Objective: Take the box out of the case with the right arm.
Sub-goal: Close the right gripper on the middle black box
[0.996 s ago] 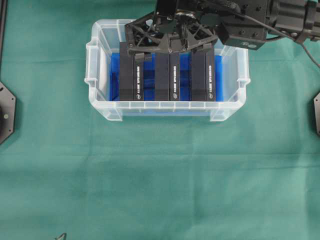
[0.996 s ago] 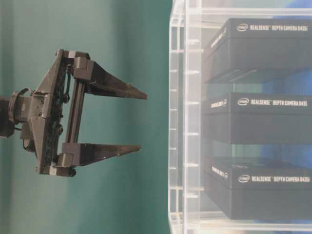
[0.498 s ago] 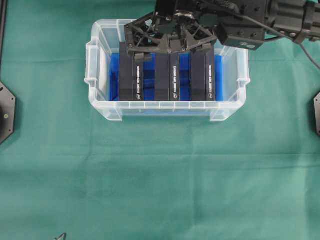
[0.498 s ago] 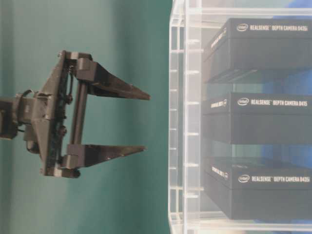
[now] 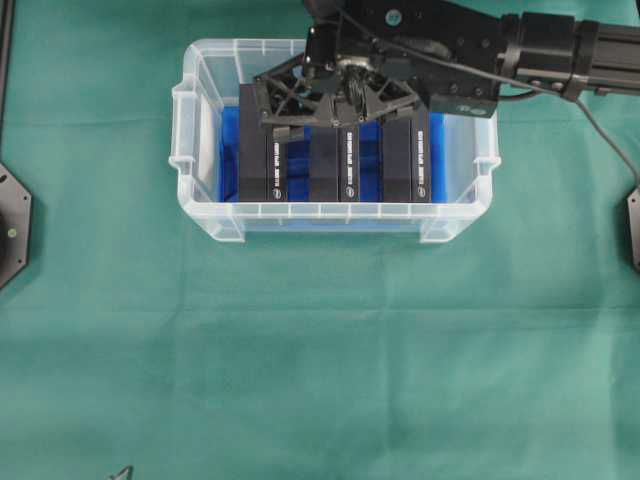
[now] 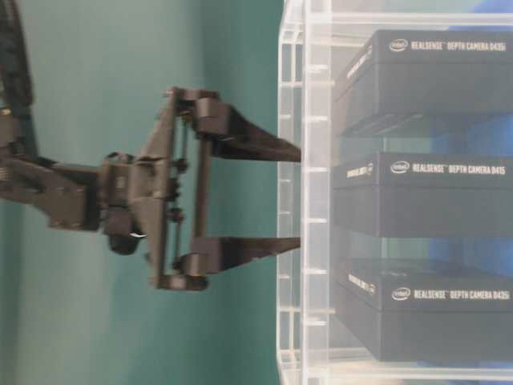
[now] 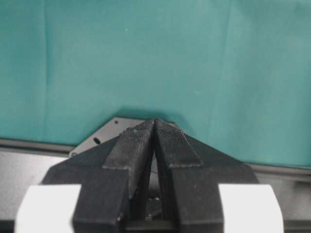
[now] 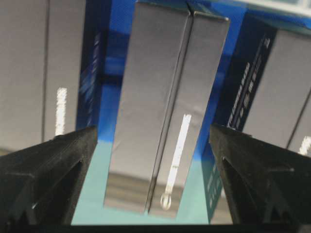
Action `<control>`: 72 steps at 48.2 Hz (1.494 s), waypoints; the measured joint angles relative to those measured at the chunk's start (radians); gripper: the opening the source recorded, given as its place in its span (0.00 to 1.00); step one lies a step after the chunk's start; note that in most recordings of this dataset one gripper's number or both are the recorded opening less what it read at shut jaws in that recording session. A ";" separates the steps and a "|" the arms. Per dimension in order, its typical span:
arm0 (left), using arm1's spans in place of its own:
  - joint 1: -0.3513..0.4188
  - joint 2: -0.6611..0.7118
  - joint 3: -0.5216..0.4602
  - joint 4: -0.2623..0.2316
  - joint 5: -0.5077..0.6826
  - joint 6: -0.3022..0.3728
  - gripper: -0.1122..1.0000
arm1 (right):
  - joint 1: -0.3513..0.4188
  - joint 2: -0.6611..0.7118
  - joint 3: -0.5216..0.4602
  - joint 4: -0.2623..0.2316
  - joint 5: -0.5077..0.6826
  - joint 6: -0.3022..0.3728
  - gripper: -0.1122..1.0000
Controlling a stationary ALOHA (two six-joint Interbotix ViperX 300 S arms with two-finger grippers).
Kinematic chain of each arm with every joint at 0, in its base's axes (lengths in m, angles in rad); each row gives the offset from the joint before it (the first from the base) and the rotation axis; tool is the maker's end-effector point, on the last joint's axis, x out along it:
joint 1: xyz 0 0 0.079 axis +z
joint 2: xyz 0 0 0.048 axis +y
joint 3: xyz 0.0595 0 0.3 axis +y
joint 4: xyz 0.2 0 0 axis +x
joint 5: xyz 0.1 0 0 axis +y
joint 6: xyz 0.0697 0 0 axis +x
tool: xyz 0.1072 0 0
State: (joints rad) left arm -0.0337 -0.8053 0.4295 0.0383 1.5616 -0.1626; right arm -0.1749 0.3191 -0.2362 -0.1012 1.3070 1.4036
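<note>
Green cloth covers the table; the case sits in the upper middle of the overhead frame, blue sheet lining its bottom. Three black boxes stand on edge inside, side by side with blue gaps between: left box, middle box, right box. The neighbours flank the middle box closely on both sides, and the clear case wall rings all three. Each box's long axis runs top to bottom in the overhead frame, narrow edge up, white print running along it. My right arm enters from the upper right, and my right gripper hangs over the far end of the middle box, jaws spread wide, gripping nothing. In the right wrist view the middle box sits centred between my two fingers, one over each blue gap, not touching it. In the table-level view my fingertips are just at the case rim. My left gripper is pressed together over bare cloth, holding nothing.
</note>
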 measured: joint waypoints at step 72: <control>0.000 0.002 -0.002 -0.002 0.002 0.000 0.10 | -0.014 0.078 0.094 0.089 -0.110 0.052 0.69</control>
State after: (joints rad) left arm -0.0337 -0.8038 0.4280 0.0368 1.5631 -0.1626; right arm -0.1887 0.3973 -0.1427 -0.0123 1.1965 1.4557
